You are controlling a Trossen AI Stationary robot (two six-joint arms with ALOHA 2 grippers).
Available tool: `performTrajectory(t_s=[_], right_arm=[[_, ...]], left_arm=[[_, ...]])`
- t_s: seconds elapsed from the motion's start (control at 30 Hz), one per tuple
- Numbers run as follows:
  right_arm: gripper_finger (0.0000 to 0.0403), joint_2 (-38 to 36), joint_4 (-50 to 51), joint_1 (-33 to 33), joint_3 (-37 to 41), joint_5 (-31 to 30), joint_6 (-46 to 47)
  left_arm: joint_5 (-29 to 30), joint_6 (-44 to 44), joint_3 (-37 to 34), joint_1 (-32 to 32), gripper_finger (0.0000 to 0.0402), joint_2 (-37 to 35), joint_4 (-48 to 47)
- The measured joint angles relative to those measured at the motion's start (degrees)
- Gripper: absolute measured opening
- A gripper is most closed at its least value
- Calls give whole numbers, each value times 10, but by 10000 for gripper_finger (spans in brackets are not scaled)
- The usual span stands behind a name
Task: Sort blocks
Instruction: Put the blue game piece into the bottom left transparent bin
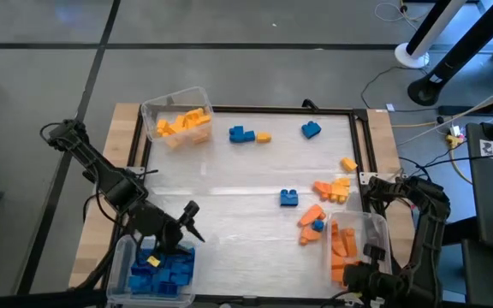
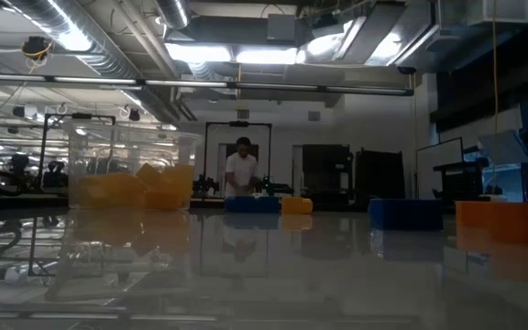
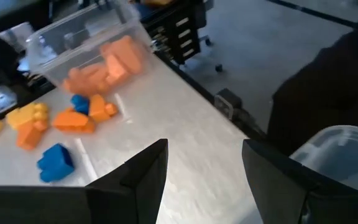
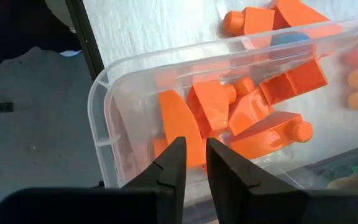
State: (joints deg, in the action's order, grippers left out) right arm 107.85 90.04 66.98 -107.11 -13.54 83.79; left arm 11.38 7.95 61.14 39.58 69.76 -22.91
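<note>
Orange, blue and yellow blocks [image 1: 322, 214] lie scattered on the counter [image 1: 229, 197] in the high view, others sorted into clear bins [image 1: 176, 115]. Left wrist view: the left end effector [image 3: 204, 171] hovers, fingers wide. Right wrist view: the right end effector [image 4: 195, 163], fingers narrow and empty, hangs over a bin of orange blocks [image 4: 229, 115].

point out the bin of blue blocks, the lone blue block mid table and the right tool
bin of blue blocks [image 1: 123, 257]: high view, on its clear left rim.
lone blue block [image 1: 288, 198]: high view, on its top face.
right tool [image 4: 195, 163]: right wrist view, midway between its fingertips, above the bin of orange blocks [image 4: 101, 134].
</note>
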Motion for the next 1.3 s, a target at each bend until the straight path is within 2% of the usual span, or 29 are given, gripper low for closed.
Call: performTrajectory(t_s=[0.3,0.43,0.57,0.8,0.93,1.13,1.3], right_arm=[[66,0,0,-23,0,0,0],[66,0,0,-27,0,1,-1],[79,0,0,-30,0,6,-1],[151,0,0,-30,0,7,-1],[180,0,0,-29,0,7,-1],[195,0,0,-29,0,4,-1],[195,0,0,-29,0,-24,-3]], left_arm=[[0,0,0,-57,196,21,6],[0,29,0,-78,196,58,54],[0,74,0,-101,196,115,156],[0,141,0,-147,196,233,348],[0,179,0,-175,196,301,439],[0,226,0,-217,196,394,560],[0,242,0,-248,196,446,629]])
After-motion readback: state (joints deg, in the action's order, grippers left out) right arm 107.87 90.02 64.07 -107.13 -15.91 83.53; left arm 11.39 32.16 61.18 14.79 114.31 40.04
